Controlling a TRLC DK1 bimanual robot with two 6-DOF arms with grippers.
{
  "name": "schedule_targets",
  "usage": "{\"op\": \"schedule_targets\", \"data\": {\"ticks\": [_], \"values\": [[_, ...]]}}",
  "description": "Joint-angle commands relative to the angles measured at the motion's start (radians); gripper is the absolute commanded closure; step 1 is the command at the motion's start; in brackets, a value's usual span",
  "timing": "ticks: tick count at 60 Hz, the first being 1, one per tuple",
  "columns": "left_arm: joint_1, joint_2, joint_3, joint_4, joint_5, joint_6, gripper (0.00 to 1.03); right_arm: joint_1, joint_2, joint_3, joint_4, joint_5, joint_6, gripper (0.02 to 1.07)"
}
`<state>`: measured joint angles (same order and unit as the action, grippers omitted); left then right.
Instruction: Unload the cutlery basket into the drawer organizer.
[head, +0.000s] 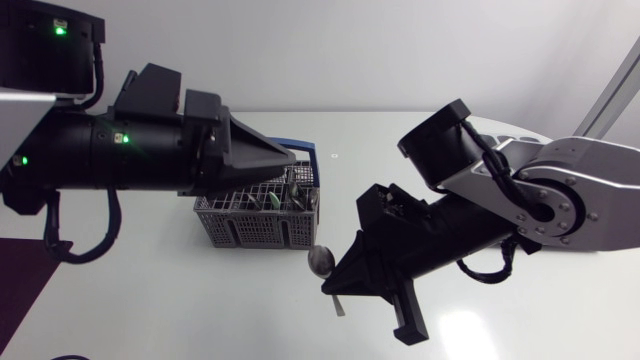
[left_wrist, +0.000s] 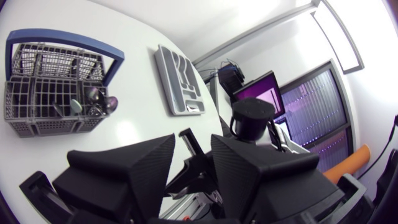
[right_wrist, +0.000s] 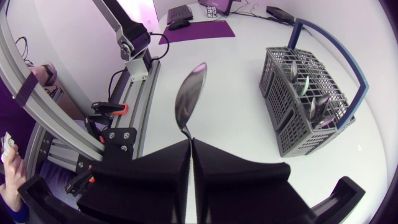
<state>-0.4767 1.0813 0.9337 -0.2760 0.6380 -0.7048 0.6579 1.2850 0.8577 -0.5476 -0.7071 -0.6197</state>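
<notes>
The grey wire cutlery basket (head: 255, 222) with a blue handle stands at mid-table and holds several pieces of cutlery (right_wrist: 309, 98). My left gripper (head: 308, 160) hovers over the basket's far right corner. In the left wrist view its fingers (left_wrist: 140, 165) stand apart with nothing between them. My right gripper (right_wrist: 189, 143) is shut on the handle of a metal spoon (right_wrist: 188, 99), whose bowl sticks out ahead of the fingertips. In the head view that spoon (head: 321, 261) hangs just right of the basket's front corner. The grey drawer organizer (left_wrist: 180, 79) lies to the right of the basket.
My right arm (head: 470, 215) stretches over the right half of the table and covers most of the organizer in the head view. Bare white tabletop (head: 200, 310) lies in front of the basket.
</notes>
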Motion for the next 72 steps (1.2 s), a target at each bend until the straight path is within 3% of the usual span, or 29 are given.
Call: {"op": "schedule_targets", "data": {"ticks": [1,19,36,46,58,64,72], "values": [[0.061,0.043,0.051,-0.032,0.008,-0.033,0.55,-0.027,0.01,-0.005,-0.031,0.008,-0.034,1.01],[0.158,0.126,0.099,-0.152,-0.106,0.071,0.55,-0.241,0.011,0.018,-0.144,0.06,-0.193,1.01],[0.128,0.154,0.106,-0.247,-0.291,0.159,0.55,-0.468,0.031,0.035,-0.216,0.113,-0.382,1.01],[0.093,0.178,0.111,-0.29,-0.394,0.156,0.55,-0.55,0.045,0.041,-0.221,0.17,-0.469,1.01],[0.046,0.221,0.169,-0.436,-0.518,0.09,0.55,-0.629,0.054,0.064,-0.229,0.242,-0.545,1.01],[0.047,0.267,0.231,-0.543,-0.529,0.034,0.55,-0.652,0.053,0.066,-0.227,0.282,-0.584,1.01],[0.069,0.299,0.263,-0.569,-0.529,-0.016,0.56,-0.685,0.054,0.057,-0.215,0.337,-0.647,1.01]]}}
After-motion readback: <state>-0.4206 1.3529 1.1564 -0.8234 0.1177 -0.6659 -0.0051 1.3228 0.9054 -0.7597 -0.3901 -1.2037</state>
